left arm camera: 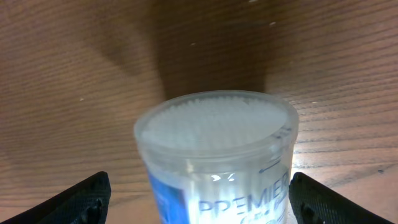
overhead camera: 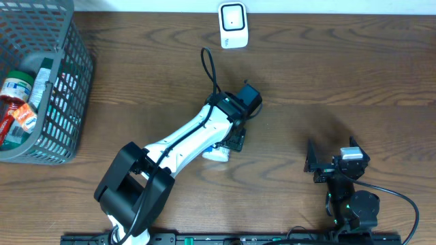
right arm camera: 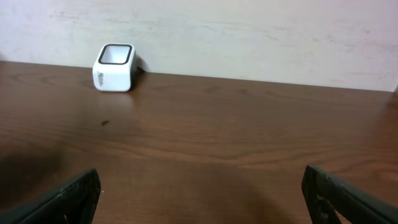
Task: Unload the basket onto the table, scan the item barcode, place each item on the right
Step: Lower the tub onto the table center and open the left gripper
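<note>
Left gripper [left arm camera: 199, 194] stands open, one finger on each side of the cotton swab tub [left arm camera: 214, 124], near the middle of the table [left arm camera: 74, 74]. I judge the tub light, stiff and slick. Grip across its round wall, leaving the label exposed.

One wooden table [overhead camera: 327, 75], one grey plastic mesh basket [overhead camera: 65, 102], one white box-shaped barcode scanner [overhead camera: 233, 26], one clear plastic tub of cotton swabs [left arm camera: 217, 124]; two robot arms, white-and-black left arm [overhead camera: 184, 139], black right arm [overhead camera: 354, 207]; packaged goods [overhead camera: 17, 102] in basket, number unclear
</note>
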Tool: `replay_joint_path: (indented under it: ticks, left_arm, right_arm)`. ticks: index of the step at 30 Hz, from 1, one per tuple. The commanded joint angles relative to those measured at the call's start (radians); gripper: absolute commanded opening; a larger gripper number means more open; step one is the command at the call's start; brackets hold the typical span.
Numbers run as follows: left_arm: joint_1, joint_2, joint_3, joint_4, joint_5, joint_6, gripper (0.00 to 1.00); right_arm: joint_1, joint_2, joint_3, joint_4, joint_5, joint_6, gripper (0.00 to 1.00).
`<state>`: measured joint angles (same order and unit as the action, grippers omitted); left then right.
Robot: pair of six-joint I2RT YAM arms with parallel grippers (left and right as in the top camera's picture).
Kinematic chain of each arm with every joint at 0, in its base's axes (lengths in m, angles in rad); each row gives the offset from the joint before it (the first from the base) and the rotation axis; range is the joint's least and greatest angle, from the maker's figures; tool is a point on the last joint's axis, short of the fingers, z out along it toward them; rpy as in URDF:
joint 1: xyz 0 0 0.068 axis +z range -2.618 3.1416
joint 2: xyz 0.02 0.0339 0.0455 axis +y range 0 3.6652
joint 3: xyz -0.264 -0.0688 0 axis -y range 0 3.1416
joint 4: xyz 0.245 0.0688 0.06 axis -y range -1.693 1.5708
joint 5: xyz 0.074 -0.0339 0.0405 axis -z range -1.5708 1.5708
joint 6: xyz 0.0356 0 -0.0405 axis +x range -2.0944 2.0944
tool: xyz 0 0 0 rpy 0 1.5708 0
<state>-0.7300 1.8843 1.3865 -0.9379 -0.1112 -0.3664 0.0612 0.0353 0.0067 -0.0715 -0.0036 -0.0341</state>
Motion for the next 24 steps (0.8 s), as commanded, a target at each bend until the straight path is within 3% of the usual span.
replay_joint_path:
  ticks: [1,24]
  left_arm:
    - [0.002,-0.059,0.025,-0.003,-0.009,-0.005,0.89]
    - [0.002,-0.087,0.009,-0.003,0.058,-0.012,0.90]
  right_arm:
    - [-0.008,-0.003,-0.001,-0.006,-0.001,-0.008,0.99]
    - [-0.008,-0.003,-0.001,-0.006,-0.001,-0.008,0.99]
